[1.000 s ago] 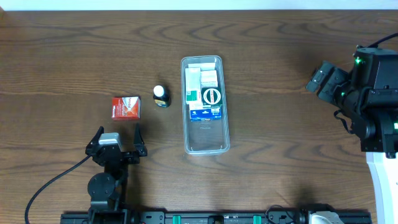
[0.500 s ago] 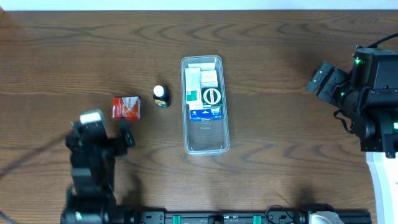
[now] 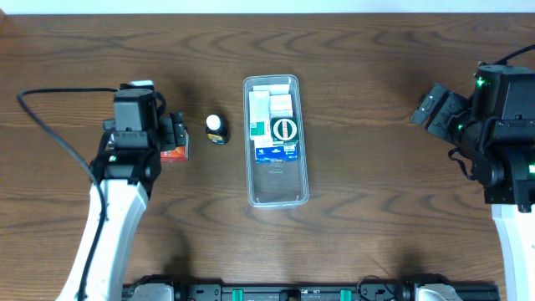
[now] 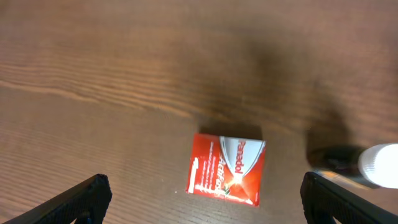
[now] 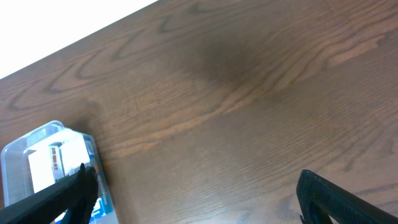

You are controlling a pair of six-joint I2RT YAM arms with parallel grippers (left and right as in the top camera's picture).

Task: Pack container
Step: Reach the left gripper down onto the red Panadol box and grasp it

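Observation:
The clear plastic container [image 3: 276,189] lies lengthwise at the table's middle, with several small boxes in its far half; its corner shows in the right wrist view [image 5: 37,144]. A red box [image 3: 174,153] lies left of it, mostly under my left arm, and shows fully in the left wrist view [image 4: 226,169]. A small dark bottle with a white cap [image 3: 216,129] stands between box and container; it also shows in the left wrist view [image 4: 367,167]. My left gripper [image 4: 202,198] is open and empty above the red box. My right gripper [image 5: 198,196] is open and empty at the far right.
The right arm's body [image 3: 501,125] stands at the right edge of the wooden table. A black cable [image 3: 58,125] loops from the left arm toward the table's left side. The container's near half holds nothing.
My left arm has swung from the table's front edge up and back to hover over the red box. The right arm has not moved.

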